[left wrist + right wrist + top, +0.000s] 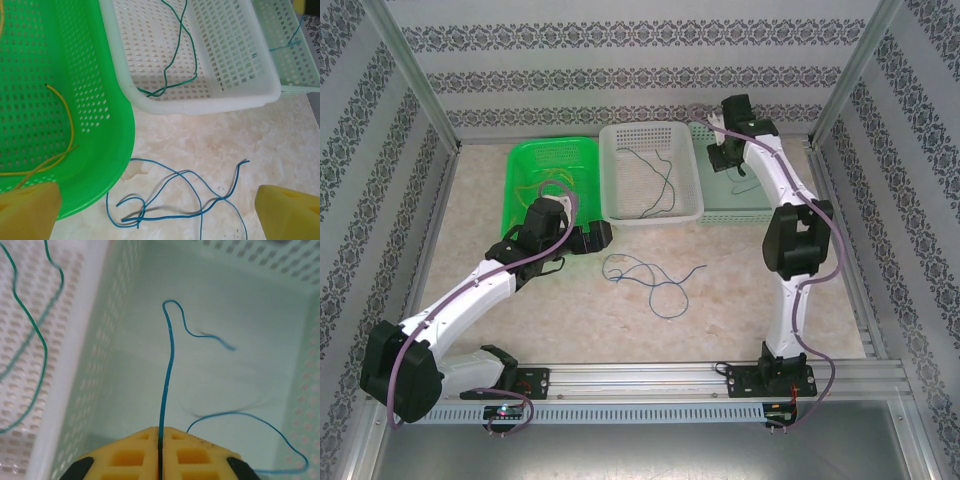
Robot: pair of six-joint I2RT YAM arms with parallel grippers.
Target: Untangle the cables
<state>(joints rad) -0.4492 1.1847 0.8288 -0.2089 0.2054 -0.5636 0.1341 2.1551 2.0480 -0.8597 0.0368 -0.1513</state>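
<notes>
Our closed right pincer [160, 440] pinched a blue cable [167, 370] over the two-o'clock mint basket [225, 300], release likely next; our left pincer [159, 212] gaped open.

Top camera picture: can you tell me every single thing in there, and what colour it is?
table: one, beige marble look, under everything
green basket: one, bright green, far left
white basket: one, white, far middle
mint basket: one, pale mint, far right
yellow cable: one, yellow, in the green basket
green cables: two, dark green, in the white basket
blue tangle: count unclear, blue, loose on the table before the baskets
blue cable: one, blue, in the mint basket
left gripper: one, yellow fingers, open, facing the blue tangle
right gripper: one, yellow fingers, shut on the blue cable
arms: two, white and black, left arm and right arm bolted at the near edge
</notes>
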